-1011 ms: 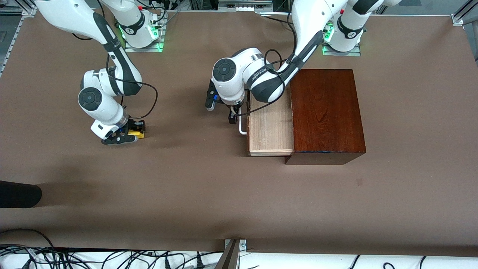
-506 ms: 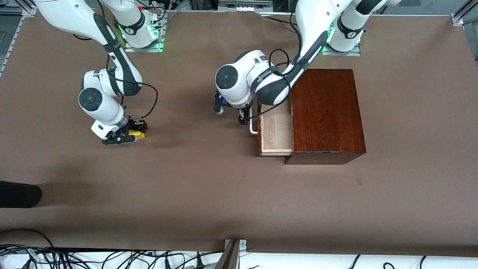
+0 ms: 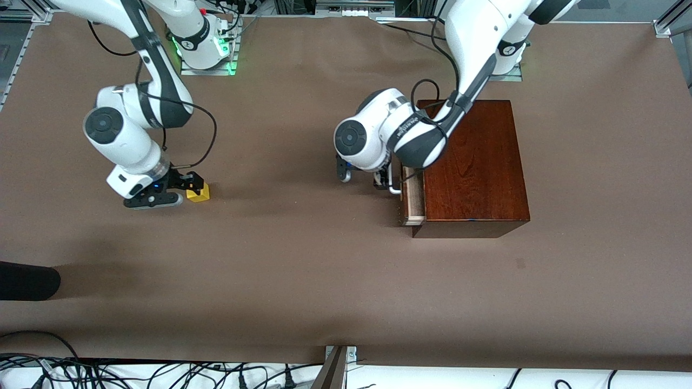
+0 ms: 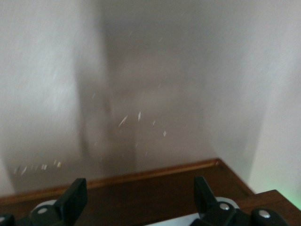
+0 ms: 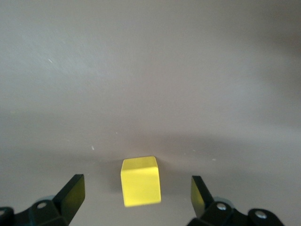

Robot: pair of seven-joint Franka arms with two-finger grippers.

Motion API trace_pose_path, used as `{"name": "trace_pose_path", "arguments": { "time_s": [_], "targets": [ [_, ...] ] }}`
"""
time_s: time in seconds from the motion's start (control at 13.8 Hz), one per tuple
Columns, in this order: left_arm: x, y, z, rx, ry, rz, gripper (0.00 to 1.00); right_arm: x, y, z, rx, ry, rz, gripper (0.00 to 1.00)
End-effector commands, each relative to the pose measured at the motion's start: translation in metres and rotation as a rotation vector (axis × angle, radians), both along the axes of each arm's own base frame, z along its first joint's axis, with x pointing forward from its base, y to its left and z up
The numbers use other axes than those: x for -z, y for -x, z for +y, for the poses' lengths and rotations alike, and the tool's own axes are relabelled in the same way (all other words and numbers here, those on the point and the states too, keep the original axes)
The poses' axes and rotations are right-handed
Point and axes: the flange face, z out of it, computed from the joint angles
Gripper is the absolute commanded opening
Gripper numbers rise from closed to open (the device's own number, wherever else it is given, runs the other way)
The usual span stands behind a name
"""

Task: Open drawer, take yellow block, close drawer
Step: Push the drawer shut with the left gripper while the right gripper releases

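since a second ago the drawer (image 3: pixel 412 202) has slid from well out to almost shut, pushed by the left hand (image 3: pixel 390 183), and the right hand (image 3: pixel 173 192) has let go of the yellow block (image 3: pixel 198 193) and drawn a little away from it. starting at the right hand: its fingers (image 5: pixel 70 195) stand wide apart in the right wrist view, with the yellow block sitting free on the bench (image 3: pixel 303 270) between and just ahead of them, touching neither. in the front view the block rests on the brown surface just beside the hand, toward the right arm's end of the bench and well apart from the wooden box (image 3: pixel 473 162); it looks set there on purpose, out in the open, so the taking step seems done. the left hand is low at the white handle (image 3: pixel 396 186) of the drawer front. its fingers (image 4: pixel 73 200) are spread in the left wrist view, with a pale band between them at the frame's edge that may be the handle, and the dark wood front just ahead, so it looks to be pressing rather than gripping, though whether it touches the handle i cannot tell. only a narrow strip of pale wood shows outside the box, nearer the front camera than the hand. by my reading the closing is nearly finished and a short further push would seat the drawer flush; the risk is the hand slipping off the bar.
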Motion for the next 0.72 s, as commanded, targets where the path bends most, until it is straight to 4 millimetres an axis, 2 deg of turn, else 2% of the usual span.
{"name": "trace_pose_path", "arguments": {
  "time_s": [0.0, 0.22, 0.29, 0.36, 0.51, 0.65],
  "targets": [
    [-0.014, -0.016, 0.035, -0.008, -0.037, -0.01, 1.0, -0.083, -0.01, 0.002, 0.002, 0.009, -0.002, 1.0],
    [-0.015, -0.026, 0.049, -0.033, -0.036, -0.006, 1.0, -0.166, -0.015, 0.0, 0.033, -0.046, 0.043, 1.0],
    [-0.015, -0.025, 0.047, -0.033, -0.034, -0.011, 1.0, -0.187, -0.014, -0.005, 0.02, -0.067, 0.061, 1.0],
    [-0.016, -0.025, 0.044, -0.035, -0.03, -0.018, 1.0, -0.206, -0.017, -0.02, 0.025, -0.083, 0.061, 1.0],
    [-0.029, -0.028, 0.035, -0.062, 0.011, -0.053, 1.0, -0.233, -0.017, -0.036, 0.018, -0.13, 0.07, 1.0],
    [-0.059, -0.032, 0.021, -0.159, 0.055, -0.151, 1.0, -0.245, -0.012, -0.052, 0.044, -0.149, 0.098, 1.0]
  ]
}}
